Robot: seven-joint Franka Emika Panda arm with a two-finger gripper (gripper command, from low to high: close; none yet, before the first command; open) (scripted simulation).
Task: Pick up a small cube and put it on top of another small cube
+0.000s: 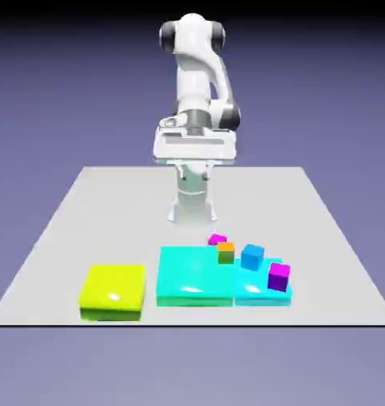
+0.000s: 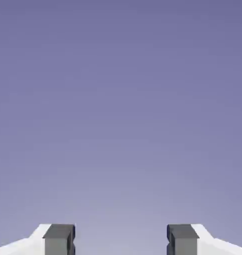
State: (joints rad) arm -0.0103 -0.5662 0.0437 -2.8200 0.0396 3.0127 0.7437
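Observation:
The tiny magenta-pink small cube (image 1: 217, 239) rests on the table just behind the big cyan slab (image 1: 192, 281). An orange cube (image 1: 226, 252) sits right in front of it, on the slab's back edge. To the exterior view's right stand a blue cube (image 1: 252, 256) and a darker purple cube (image 1: 279, 276). My gripper (image 1: 194, 157) hangs high above the table, well behind the cubes, near the robot's base. In the hand view the gripper (image 2: 121, 239) is open, its grey fingertips (image 2: 59, 238) wide apart with nothing between them. That view holds only the backdrop, no cube.
A yellow-green flat block (image 1: 113, 291) lies near the table's front edge at the exterior view's left. A lower cyan slab (image 1: 259, 295) adjoins the big one on the right and carries the purple cube.

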